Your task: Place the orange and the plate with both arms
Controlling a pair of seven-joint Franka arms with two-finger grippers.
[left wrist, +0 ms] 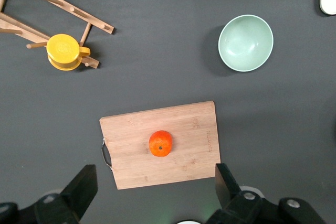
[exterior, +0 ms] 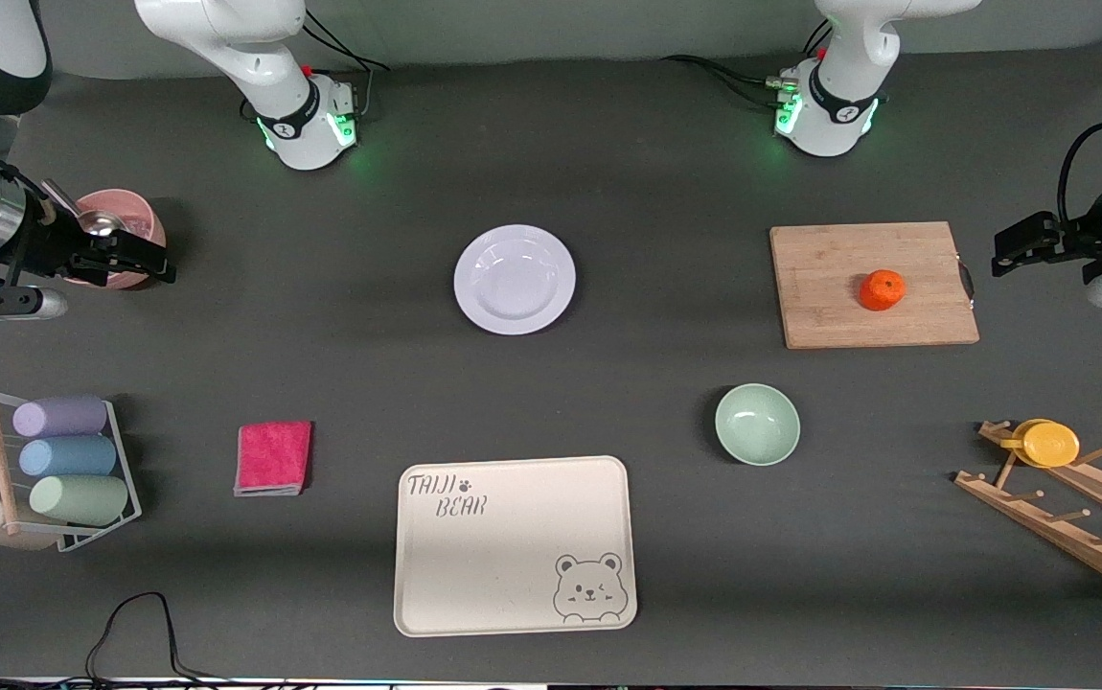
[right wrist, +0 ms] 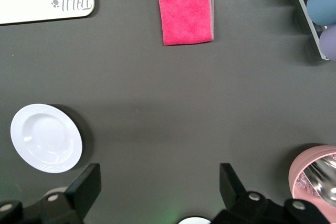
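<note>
The orange (exterior: 883,289) sits on a wooden cutting board (exterior: 838,316) toward the left arm's end of the table; it also shows in the left wrist view (left wrist: 160,143). The white plate (exterior: 515,279) lies bare near the table's middle and shows in the right wrist view (right wrist: 46,137). My left gripper (exterior: 1003,251) (left wrist: 156,184) is open and empty, up in the air beside the board. My right gripper (exterior: 144,261) (right wrist: 157,184) is open and empty, up over the table at the right arm's end, by a pink bowl.
A mint-green bowl (exterior: 757,425) and a cream bear tray (exterior: 436,594) lie nearer the camera than the plate. A pink cloth (exterior: 273,457), a rack of cups (exterior: 62,470), a pink bowl with a spoon (exterior: 134,230) and a wooden rack with a yellow cup (exterior: 1049,443) are around.
</note>
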